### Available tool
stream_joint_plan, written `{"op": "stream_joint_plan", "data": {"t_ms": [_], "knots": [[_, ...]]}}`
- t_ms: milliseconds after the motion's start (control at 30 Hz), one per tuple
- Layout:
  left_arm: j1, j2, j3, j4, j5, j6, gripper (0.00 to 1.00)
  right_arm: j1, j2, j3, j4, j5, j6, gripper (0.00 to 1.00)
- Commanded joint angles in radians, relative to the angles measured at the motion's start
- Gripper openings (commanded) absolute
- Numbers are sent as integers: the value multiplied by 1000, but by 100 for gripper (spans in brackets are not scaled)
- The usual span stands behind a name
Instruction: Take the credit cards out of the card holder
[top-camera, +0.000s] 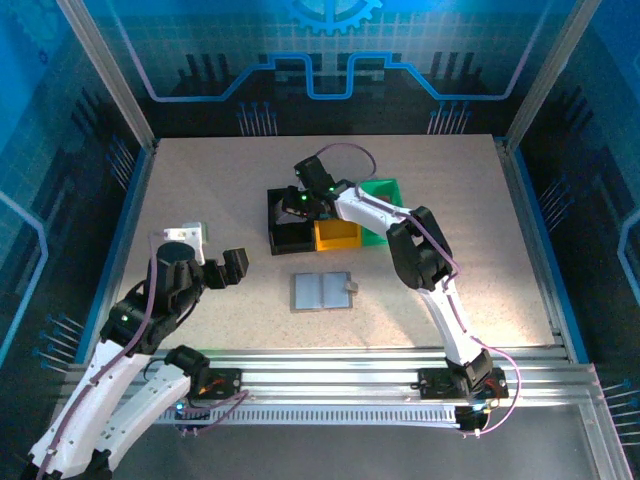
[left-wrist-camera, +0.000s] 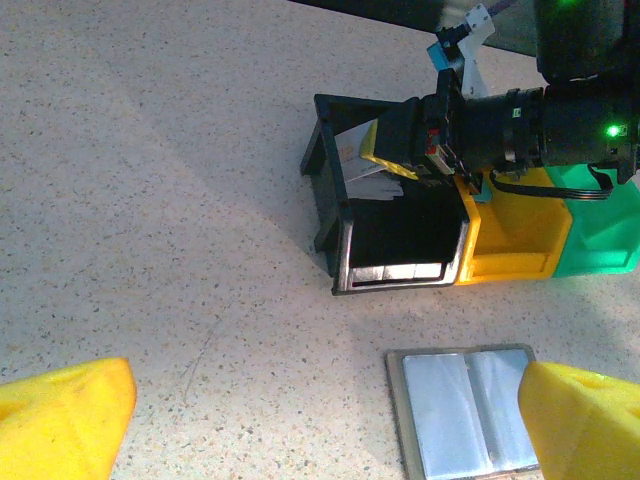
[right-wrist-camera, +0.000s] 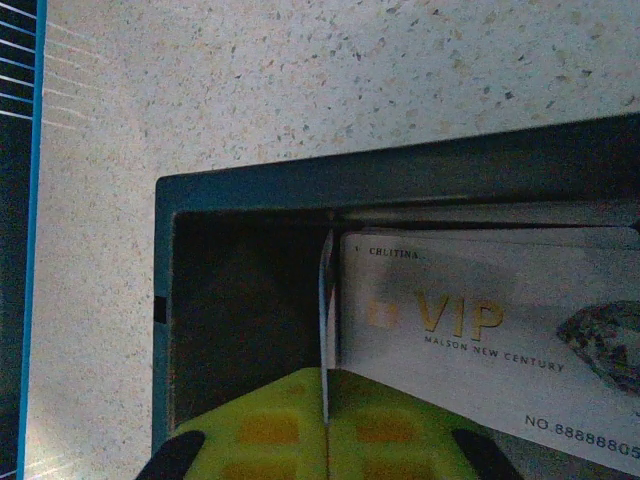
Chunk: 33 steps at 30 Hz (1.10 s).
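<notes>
The card holder (top-camera: 322, 291) lies open and flat on the table in front of the bins, its pale blue-grey pockets (left-wrist-camera: 465, 410) facing up. My right gripper (top-camera: 300, 205) hangs over the black bin (top-camera: 290, 228), shut on a thin credit card (right-wrist-camera: 324, 310) seen edge-on between its yellow pads (right-wrist-camera: 250, 430). A whitish credit card marked VIP (right-wrist-camera: 480, 330) lies inside that bin, just right of the held one. My left gripper (top-camera: 232, 268) is open and holds nothing, left of the card holder and apart from it; its yellow fingertips (left-wrist-camera: 70, 415) frame the bare table.
The black bin (left-wrist-camera: 335, 235) stands in a row with a yellow bin (top-camera: 338, 236) and a green bin (top-camera: 385, 198) behind the card holder. My right arm reaches over the yellow and green bins. Blue walls and metal posts enclose the table.
</notes>
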Motion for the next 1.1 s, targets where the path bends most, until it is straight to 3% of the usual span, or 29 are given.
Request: {"op": "stream_joint_plan", "data": {"t_ms": [0, 1067], "knots": [[9, -3, -12, 27, -13, 26, 99, -1, 24, 26, -28, 5, -8, 6], [9, -2, -13, 30, -15, 29, 99, -22, -62, 17, -60, 54, -48, 36]]}}
